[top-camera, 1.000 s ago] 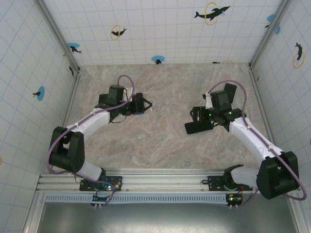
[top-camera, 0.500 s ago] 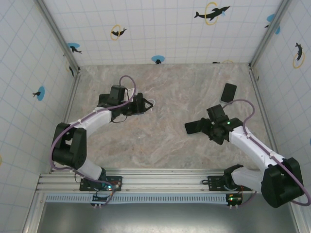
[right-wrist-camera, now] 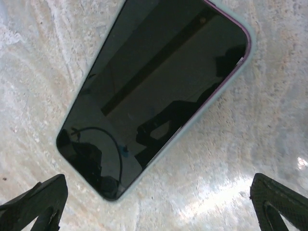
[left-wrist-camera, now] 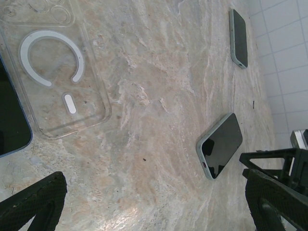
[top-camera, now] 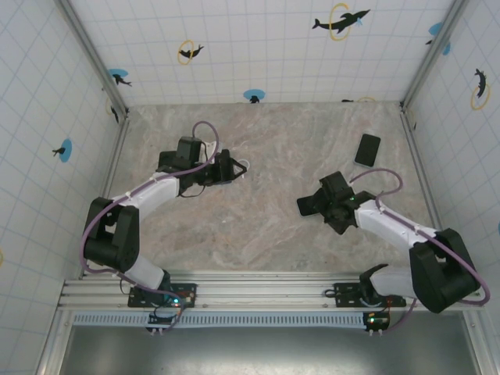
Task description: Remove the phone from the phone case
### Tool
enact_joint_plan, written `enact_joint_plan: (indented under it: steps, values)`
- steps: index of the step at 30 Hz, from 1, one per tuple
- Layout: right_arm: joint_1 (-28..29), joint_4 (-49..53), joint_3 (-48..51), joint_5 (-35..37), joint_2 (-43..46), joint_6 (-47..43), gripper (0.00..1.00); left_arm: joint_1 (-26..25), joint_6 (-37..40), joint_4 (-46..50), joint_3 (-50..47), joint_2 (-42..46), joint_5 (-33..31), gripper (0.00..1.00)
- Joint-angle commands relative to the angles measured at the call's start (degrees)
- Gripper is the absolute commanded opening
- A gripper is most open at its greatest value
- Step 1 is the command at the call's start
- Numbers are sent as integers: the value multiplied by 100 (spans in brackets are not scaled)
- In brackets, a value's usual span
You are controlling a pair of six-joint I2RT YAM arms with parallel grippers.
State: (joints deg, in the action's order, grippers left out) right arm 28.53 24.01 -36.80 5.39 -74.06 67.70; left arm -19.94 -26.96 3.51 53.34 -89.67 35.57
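A phone in a pale green case (right-wrist-camera: 154,91) lies flat and screen up on the marble table; it is also in the top view (top-camera: 310,205) and the left wrist view (left-wrist-camera: 221,144). My right gripper (top-camera: 330,205) (right-wrist-camera: 156,207) hovers just over it, open, with nothing held between the fingers. My left gripper (top-camera: 233,168) (left-wrist-camera: 154,207) is open over bare table. Beside it lie an empty clear case (left-wrist-camera: 57,72) (top-camera: 244,166) with a white ring and the edge of a dark bare phone (left-wrist-camera: 9,120).
Another dark phone (top-camera: 367,148) (left-wrist-camera: 239,38) lies near the back right corner. Tiled walls (top-camera: 258,47) close in the marble table (top-camera: 266,133) on three sides. Open floor runs between the two arms.
My right arm has swung towards the near edge, lowering over the green-cased phone and uncovering the back right phone. The left arm has barely shifted. Both grippers stayed open.
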Motion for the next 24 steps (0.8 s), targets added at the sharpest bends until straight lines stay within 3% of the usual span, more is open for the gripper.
enact_joint_plan:
  steps: [1, 16, 24]
  values:
    - [62, -118, -201, 161, -434, 281, 100, 0, 139, -80, -52, 66, 112, 97]
    - [91, 25, -1144, 393, -1436, 315, 98, 9, 212, -47, -138, 169, 157, 97]
    - [6, 627, -1712, 503, -1994, 375, 96, 33, 244, -52, -228, 202, 161, 97]
